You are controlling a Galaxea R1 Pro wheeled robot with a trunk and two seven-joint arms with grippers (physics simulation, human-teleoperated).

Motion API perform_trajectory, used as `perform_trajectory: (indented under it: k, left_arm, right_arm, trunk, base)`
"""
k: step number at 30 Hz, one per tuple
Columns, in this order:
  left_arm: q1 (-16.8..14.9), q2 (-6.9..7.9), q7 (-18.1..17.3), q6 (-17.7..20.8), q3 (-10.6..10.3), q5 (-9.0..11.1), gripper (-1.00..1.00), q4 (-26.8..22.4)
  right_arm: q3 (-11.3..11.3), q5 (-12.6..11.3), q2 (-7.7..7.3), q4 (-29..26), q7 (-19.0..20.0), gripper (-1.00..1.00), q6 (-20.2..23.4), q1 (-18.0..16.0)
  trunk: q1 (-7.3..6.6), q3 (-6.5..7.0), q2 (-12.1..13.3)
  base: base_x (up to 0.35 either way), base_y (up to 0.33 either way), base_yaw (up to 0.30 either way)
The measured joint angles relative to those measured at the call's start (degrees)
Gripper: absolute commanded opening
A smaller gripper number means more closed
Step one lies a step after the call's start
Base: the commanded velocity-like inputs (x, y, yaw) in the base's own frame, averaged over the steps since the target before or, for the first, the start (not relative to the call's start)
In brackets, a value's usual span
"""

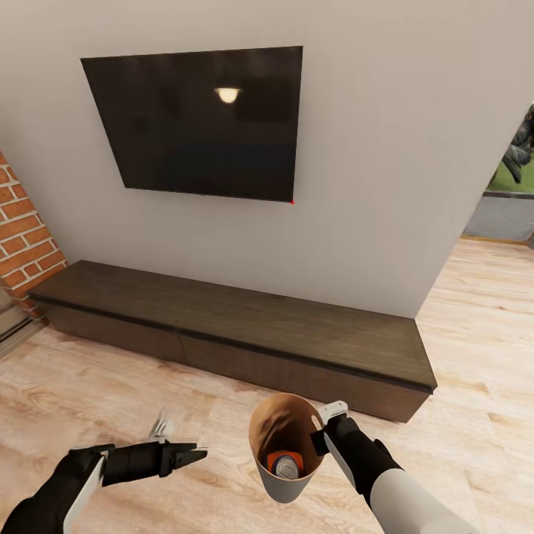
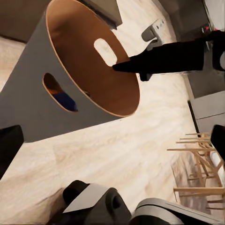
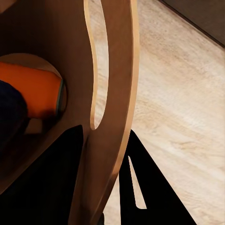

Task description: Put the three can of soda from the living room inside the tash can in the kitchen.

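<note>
The robot faced a pale wall (image 1: 386, 148) with a dark television (image 1: 196, 122) hung on it, a long low dark-wood cabinet (image 1: 245, 326) running under it, and a slice of red brick (image 1: 22, 237) at the left end of that cabinet; light plank floor (image 1: 475, 326) spread out to the right toward an opening. Nothing carried the bin (image 1: 285, 449) but the arm: it hung clear of the floor, in front of the cabinet's right half, tipped so its wide mouth looked up. The right gripper (image 1: 326, 430) was clenched on the bin's rim beside a hand slot, one finger inside the tan wall and one outside, as the right wrist view showed. Down in the bin lay an orange can (image 1: 284, 463), and the wrist views showed a dark blue can (image 2: 64, 101) through a side slot and beside an orange one (image 3: 40, 91); whether a third was in there I could not tell. The left gripper (image 1: 194, 454) pointed at the bin from its left, near but apart, holding nothing; whether its jaws were parted I could not tell. So the load lay wholly on the right arm, and the carry probably hinged on keeping that mouth upward.
</note>
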Motion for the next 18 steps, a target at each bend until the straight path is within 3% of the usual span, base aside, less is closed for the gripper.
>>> perform_trajectory:
  k: [5,8,10,15,18]
  left_arm:
    - [0.0,0.22,0.48,-6.87,0.05,-0.02,1.0,7.7]
    - [0.02,1.44,5.95,-12.69,0.11,-0.02,1.0,15.44]
    - [0.02,1.77,11.67,-18.87,0.07,0.03,1.0,20.96]
    - [0.02,1.87,13.64,-22.98,0.07,0.21,1.0,23.44]
    - [0.01,1.88,13.7,-23.37,0.07,0.3,1.0,23.72]
  right_arm:
    - [0.0,-0.01,-0.03,-0.01,0.18,-1.0,-0.74,0.02]
    - [-0.01,0.01,-0.04,-0.01,0.24,-1.0,-1.31,0.01]
    - [0.0,0.03,-0.05,0.0,0.25,-1.0,-1.45,0.04]
    - [0.0,0.01,-0.05,-0.08,0.25,-1.0,-1.51,0.0]
    - [0.0,0.01,-0.05,-0.14,0.25,-1.0,-1.51,0.0]
  trunk:
    - [0.0,0.0,0.0]
    - [0.0,0.0,0.0]
    - [0.0,0.0,0.0]
    - [0.0,0.01,0.0]
    - [0.0,0.17,0.0]
  base:
    - [0.0,0.0,0.0]
    - [0.0,0.0,0.0]
    - [0.0,0.0,0.0]
    - [0.0,0.0,0.0]
    - [0.0,0.0,0.0]
